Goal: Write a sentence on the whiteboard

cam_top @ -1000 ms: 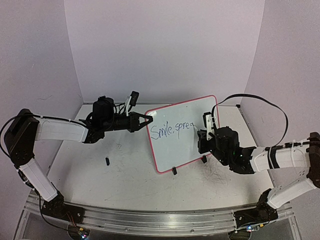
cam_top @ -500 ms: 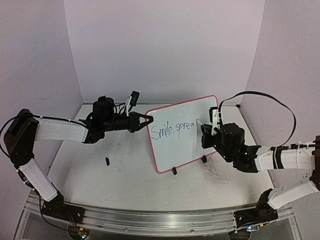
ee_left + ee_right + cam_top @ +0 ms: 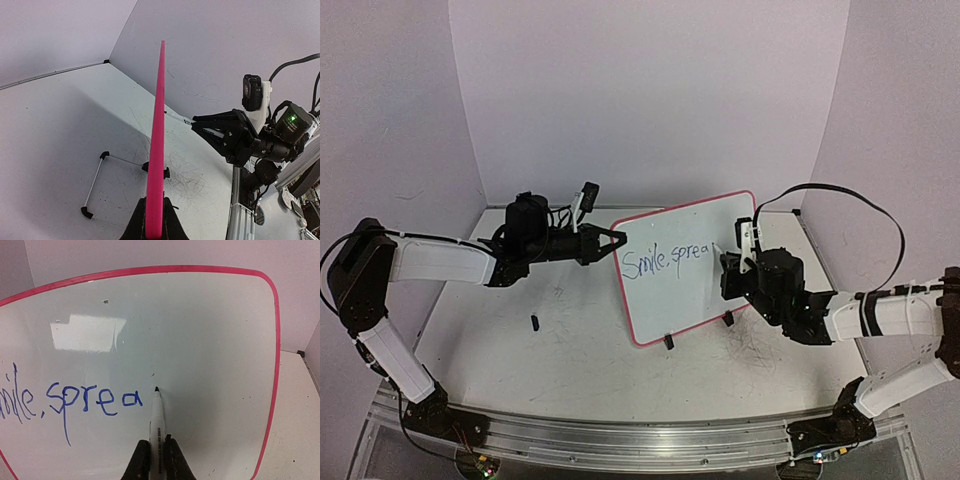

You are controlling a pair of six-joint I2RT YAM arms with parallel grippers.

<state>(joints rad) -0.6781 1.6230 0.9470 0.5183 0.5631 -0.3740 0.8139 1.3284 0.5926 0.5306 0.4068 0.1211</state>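
Note:
The whiteboard (image 3: 682,300), pink-rimmed, stands tilted on the table. My left gripper (image 3: 618,240) is shut on its left rim, which shows edge-on as a pink strip (image 3: 157,150) between the fingertips of that gripper (image 3: 154,220). Blue writing (image 3: 95,400) reads "Smile, sprea" (image 3: 665,262). My right gripper (image 3: 155,452) is shut on a white marker (image 3: 156,415). The marker's tip is just right of the last "a", at the board's surface; contact is unclear. In the top view the right gripper (image 3: 726,262) faces the board's right half.
A small black marker cap (image 3: 534,322) lies on the scuffed tabletop left of the board. Two black clip feet (image 3: 669,341) (image 3: 727,319) hold the board's lower edge. A thin wire stand (image 3: 95,185) sits behind it. Walls close in on three sides.
The right gripper with the marker lifted up and right off the board, then came back in beside the "a". The writing is unchanged. The left arm has not moved.

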